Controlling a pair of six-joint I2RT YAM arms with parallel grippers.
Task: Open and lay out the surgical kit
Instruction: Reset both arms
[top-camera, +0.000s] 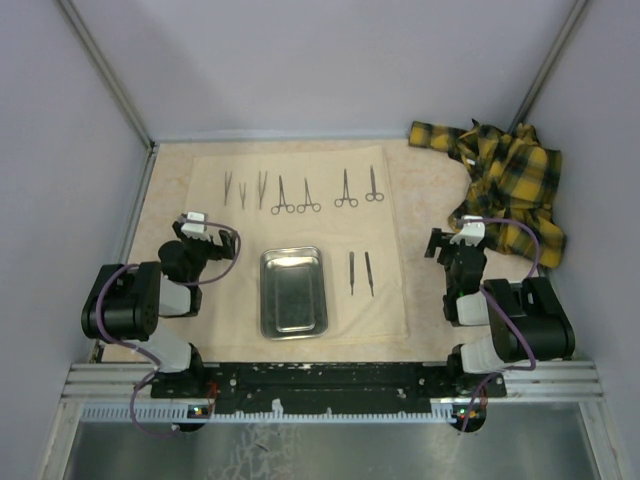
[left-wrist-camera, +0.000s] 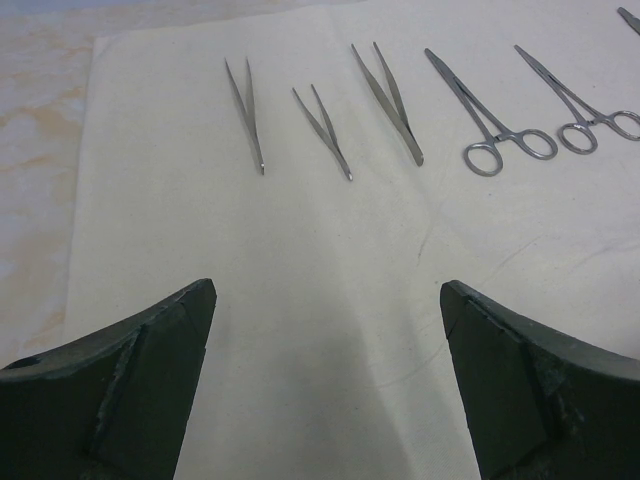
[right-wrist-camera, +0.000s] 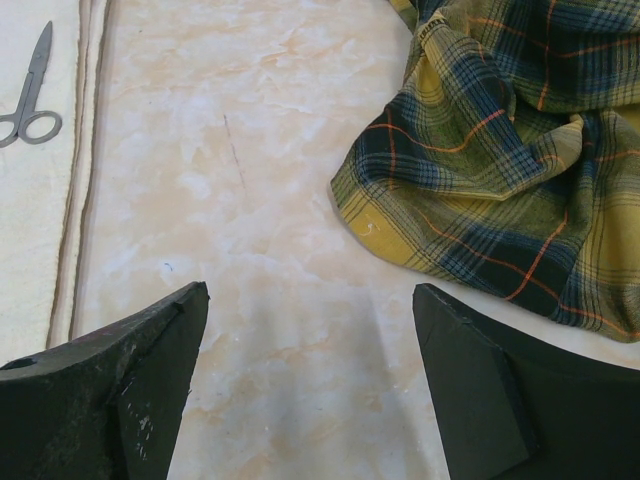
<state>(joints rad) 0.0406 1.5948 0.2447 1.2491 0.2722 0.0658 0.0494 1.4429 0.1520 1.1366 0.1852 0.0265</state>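
Note:
The pale beige cloth wrap (top-camera: 230, 290) lies spread flat on the table. The shiny steel tray (top-camera: 293, 291) sits on its near middle. Three tweezers (top-camera: 243, 188) and several ring-handled clamps (top-camera: 292, 196) lie in a row along the far side; two thin instruments (top-camera: 360, 273) lie right of the tray. My left gripper (top-camera: 197, 222) is open and empty over the wrap's left part; the tweezers (left-wrist-camera: 325, 120) and clamps (left-wrist-camera: 490, 125) lie ahead of it. My right gripper (top-camera: 462, 236) is open and empty over bare table, right of the wrap (right-wrist-camera: 40, 230).
A yellow-and-black plaid cloth (top-camera: 510, 190) lies crumpled at the far right, just ahead and right of my right gripper (right-wrist-camera: 500, 150). One pair of scissors shows at the wrap's right edge. Walls close the table at left, back and right.

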